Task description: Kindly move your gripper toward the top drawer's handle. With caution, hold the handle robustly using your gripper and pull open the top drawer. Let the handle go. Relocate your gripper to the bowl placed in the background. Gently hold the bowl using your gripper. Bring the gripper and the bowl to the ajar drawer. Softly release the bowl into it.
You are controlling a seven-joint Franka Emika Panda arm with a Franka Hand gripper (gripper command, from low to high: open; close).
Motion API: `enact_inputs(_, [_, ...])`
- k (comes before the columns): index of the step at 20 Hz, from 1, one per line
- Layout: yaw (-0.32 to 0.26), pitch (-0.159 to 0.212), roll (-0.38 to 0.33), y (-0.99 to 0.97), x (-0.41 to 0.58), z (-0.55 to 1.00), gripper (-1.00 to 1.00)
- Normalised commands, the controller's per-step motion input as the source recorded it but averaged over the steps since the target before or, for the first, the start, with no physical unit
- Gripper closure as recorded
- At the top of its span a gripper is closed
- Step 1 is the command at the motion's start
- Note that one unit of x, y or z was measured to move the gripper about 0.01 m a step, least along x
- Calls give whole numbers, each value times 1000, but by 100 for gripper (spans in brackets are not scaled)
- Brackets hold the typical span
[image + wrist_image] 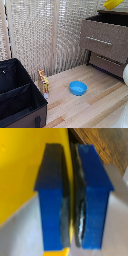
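Note:
In the wrist view my gripper [73, 203] has its two blue-tipped fingers [52, 198] pressed onto the thin rim of the yellow bowl [20, 173]. In the exterior view the bowl [113, 4] hangs at the picture's top edge, just above the dresser. The hand itself is cut off there. The top drawer [106, 40] stands pulled out, its dark inside open under the bowl. Its thin silver handle [99, 41] is free. Brown wood [107, 145] shows beyond the fingers in the wrist view.
A blue bowl [78, 88] sits on the wooden floor. A black open crate [17, 95] fills the exterior view's left, with an orange packet [44, 82] beside it. A white lattice screen [45, 35] stands behind. A white arm part [125, 74] shows at the right edge.

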Motion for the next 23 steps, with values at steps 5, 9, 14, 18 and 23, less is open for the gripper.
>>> enact_inputs(5, [37,19,106,5,-623,-401,100])
enact_inputs(9, [0,-102,121,0,76,-569,-100])
enact_inputs(14, [9,-186,171,2,170,-530,-100])
enact_inputs(18, [0,-70,60,10,49,-171,-100])
enact_inputs(23, [-74,-3,47,14,451,54,-100])
